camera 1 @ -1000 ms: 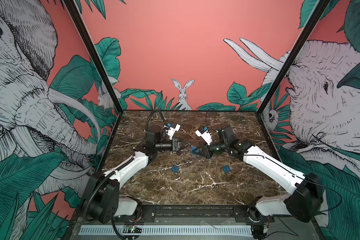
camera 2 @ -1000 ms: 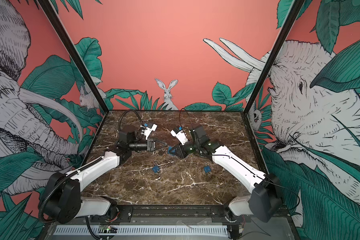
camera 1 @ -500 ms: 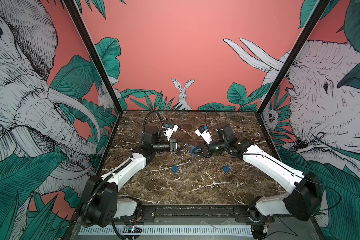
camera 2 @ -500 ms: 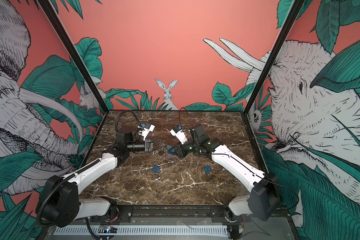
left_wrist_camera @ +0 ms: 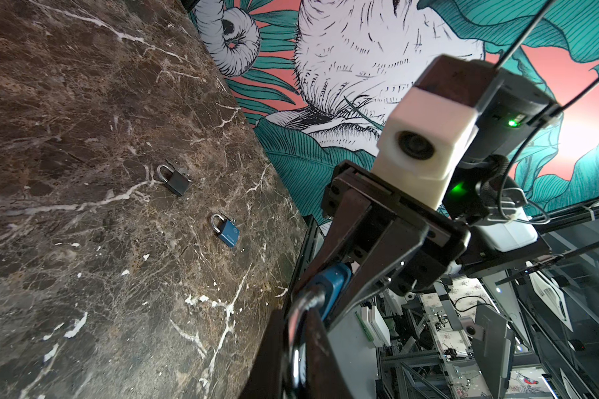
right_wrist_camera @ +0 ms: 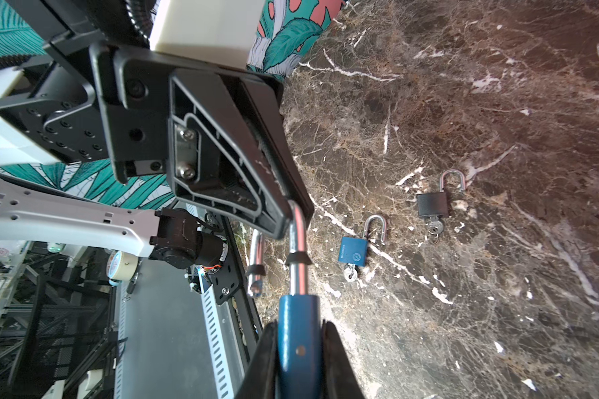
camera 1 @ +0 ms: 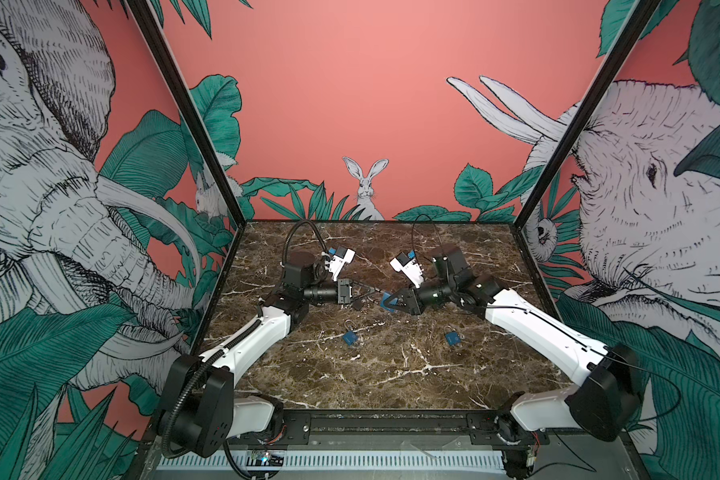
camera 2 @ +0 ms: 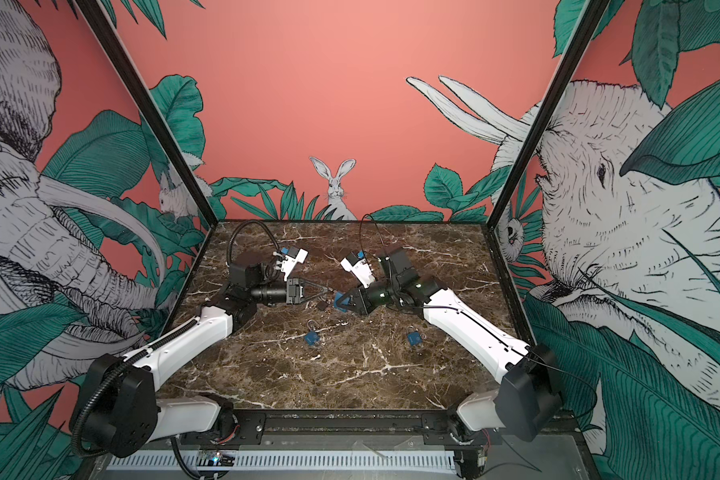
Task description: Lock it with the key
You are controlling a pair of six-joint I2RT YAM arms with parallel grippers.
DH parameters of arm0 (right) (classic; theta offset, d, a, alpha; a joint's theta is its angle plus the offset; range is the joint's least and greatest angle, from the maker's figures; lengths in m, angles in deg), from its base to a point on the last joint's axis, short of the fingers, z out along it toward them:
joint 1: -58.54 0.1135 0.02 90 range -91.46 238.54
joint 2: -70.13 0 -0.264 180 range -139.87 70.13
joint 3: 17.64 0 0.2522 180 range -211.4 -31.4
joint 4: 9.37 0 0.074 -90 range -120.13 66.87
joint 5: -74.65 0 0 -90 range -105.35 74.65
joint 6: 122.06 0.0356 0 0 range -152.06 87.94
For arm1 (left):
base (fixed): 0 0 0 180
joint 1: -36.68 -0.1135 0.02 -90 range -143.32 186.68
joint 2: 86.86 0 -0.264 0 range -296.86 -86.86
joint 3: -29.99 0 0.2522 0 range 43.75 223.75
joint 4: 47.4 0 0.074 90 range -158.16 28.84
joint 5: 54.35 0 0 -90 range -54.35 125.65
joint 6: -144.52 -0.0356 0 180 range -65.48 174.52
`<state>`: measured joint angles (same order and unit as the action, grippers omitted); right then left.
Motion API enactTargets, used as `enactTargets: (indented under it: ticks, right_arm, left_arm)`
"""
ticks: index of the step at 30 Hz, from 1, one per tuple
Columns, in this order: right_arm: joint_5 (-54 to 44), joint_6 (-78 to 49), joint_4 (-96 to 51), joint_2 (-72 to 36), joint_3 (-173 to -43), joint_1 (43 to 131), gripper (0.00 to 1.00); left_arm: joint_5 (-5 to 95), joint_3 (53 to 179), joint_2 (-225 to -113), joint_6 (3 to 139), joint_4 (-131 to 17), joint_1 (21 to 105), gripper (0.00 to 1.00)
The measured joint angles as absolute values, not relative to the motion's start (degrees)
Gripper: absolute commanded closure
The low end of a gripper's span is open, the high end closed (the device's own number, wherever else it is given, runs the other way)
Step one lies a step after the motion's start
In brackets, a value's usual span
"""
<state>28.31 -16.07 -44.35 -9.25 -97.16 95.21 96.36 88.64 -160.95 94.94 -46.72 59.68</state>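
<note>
A blue padlock (right_wrist_camera: 298,328) is held above the marble table (camera 1: 391,374) near its middle, and my right gripper (right_wrist_camera: 298,349) is shut on its body. The padlock's steel shackle (right_wrist_camera: 298,241) stands open, with one leg free of the body. My left gripper (left_wrist_camera: 296,362) reaches in from the left and is shut on the bend of that shackle (left_wrist_camera: 296,324). In both top views the two grippers meet tip to tip around the padlock (camera 1: 387,301) (camera 2: 339,301). The key of the held padlock is hidden.
On the marble lie a blue padlock (right_wrist_camera: 353,250) and a black padlock (right_wrist_camera: 431,203), both open-shackled with keys in them. A top view shows blue padlocks at front left (camera 1: 351,337) and front right (camera 1: 453,338). Painted walls enclose three sides.
The left gripper's jaws have narrowed onto the shackle. The left arm has drawn back slightly to the left. The right arm and the padlock have stayed put.
</note>
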Motion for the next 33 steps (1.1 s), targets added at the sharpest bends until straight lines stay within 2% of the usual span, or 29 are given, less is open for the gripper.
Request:
enactTargets:
  ticks: [11,24,33]
  right_arm:
    - [33.7,-4.7,-36.9,-7.7,-93.2,94.3,1.0]
    - [37.4,12.4,-20.4,-6.0,-85.7,93.7,1.0]
    - [37.6,16.3,-19.0,-5.9,-84.9,93.2,1.0]
  left_arm:
    - [96.8,88.6,-160.7,92.3,-46.1,59.5,1.0]
    - [95.1,88.2,-160.7,90.8,-43.5,59.6,1.0]
    - [91.5,87.8,-160.7,89.1,-42.7,61.1,1.0]
